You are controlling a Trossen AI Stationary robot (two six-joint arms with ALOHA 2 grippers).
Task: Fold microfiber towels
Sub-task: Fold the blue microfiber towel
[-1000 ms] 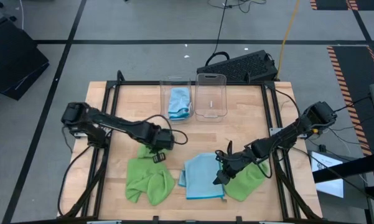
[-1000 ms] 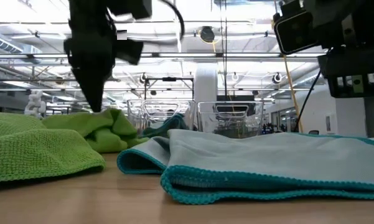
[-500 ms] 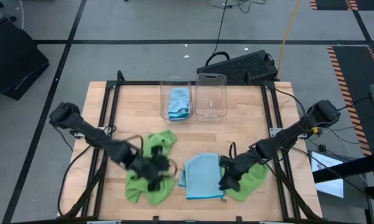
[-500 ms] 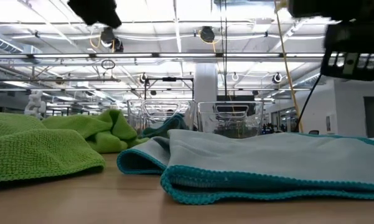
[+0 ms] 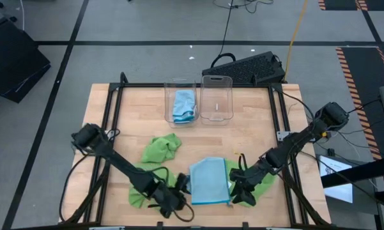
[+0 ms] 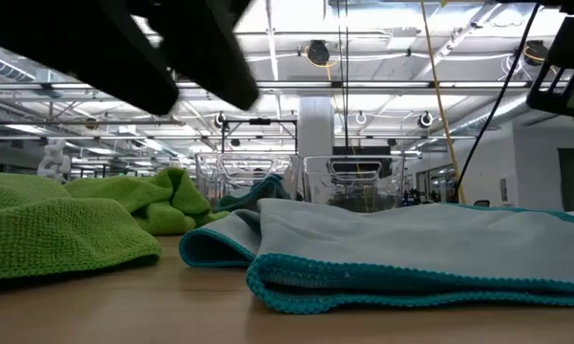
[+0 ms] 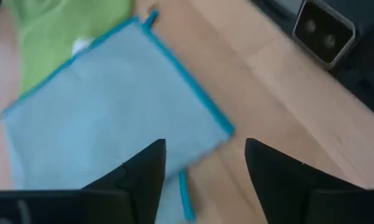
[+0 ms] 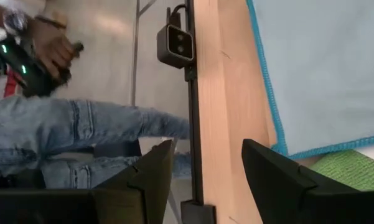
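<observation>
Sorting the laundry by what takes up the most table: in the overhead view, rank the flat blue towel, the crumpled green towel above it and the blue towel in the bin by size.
1. Flat blue towel, the largest.
2. Crumpled green towel.
3. Blue towel in the bin; close to the crumpled one, and bunched, so that order is unsure.

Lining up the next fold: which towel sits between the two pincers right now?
The flat light blue towel at the table's front edge, flanked by the left pincer and right pincer. The other blue one sits in a clear bin; the rest are green.

Left pincer (image 5: 179, 198) low at near edge, fingers apart; right pincer (image 5: 241, 191) likewise.
</observation>
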